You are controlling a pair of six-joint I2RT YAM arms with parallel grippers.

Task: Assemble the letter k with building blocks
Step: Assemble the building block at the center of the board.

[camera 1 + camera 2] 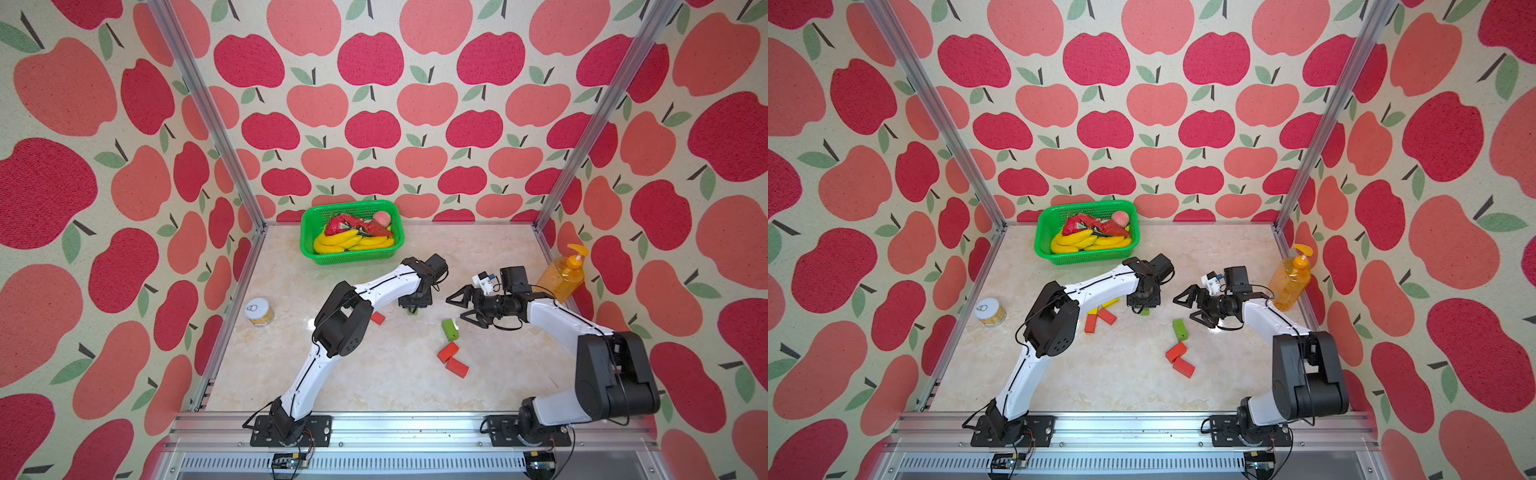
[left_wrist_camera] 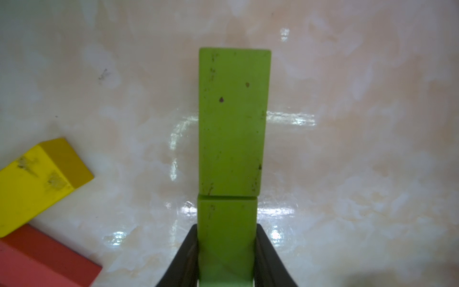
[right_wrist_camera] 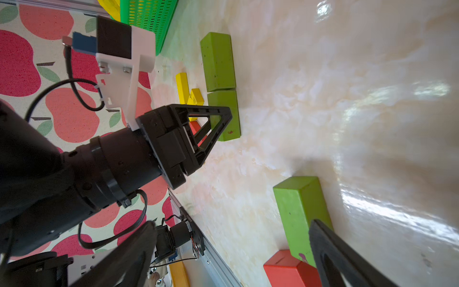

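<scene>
The left arm [image 1: 390,284] reaches down over the bench [image 1: 374,386]. The left jaws are drawn in on the near green block [image 2: 227,231]. In the left wrist view the black fingers [image 2: 182,263] sit against both of its long sides while it lies flat on the bench. That block meets the far green block [image 2: 233,124] end to end, and the two form one straight line. A yellow block [image 2: 37,184] and a red block [image 2: 44,261] lie off to one side, apart from the line. The right jaws hover spread wide above the bench and hold nothing. A third green block [image 1: 450,329] lies just beside their tips, with two red blocks [image 1: 448,352] close by it.
</scene>
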